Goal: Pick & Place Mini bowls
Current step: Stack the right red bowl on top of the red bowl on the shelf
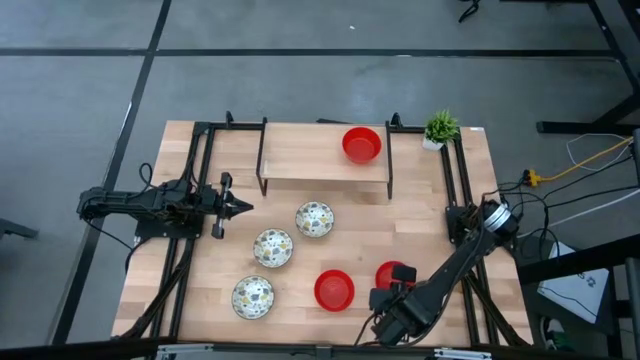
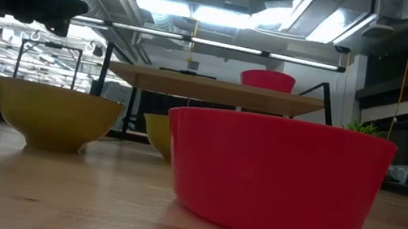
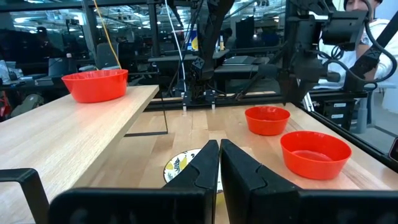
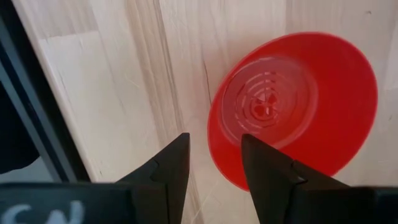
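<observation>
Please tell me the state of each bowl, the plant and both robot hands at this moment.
Red bowl on shelf: upright, empty.
Middle red bowl: upright on table, free.
Red bowl under right hand: upright, not gripped.
Three patterned bowls: upright, untouched.
Potted plant: upright, table corner.
Left hand: shut, empty.
Right hand: open over bowl rim.

Both arms are all dark, basically black, built from chunky jointed segments with black cables trailing off them. The right arm [image 1: 455,265] has a shiny silver ring at its base joint. Each gripper has two black wedge fingers tapering to points; the right gripper [image 4: 214,163] carries pale lettering.
</observation>
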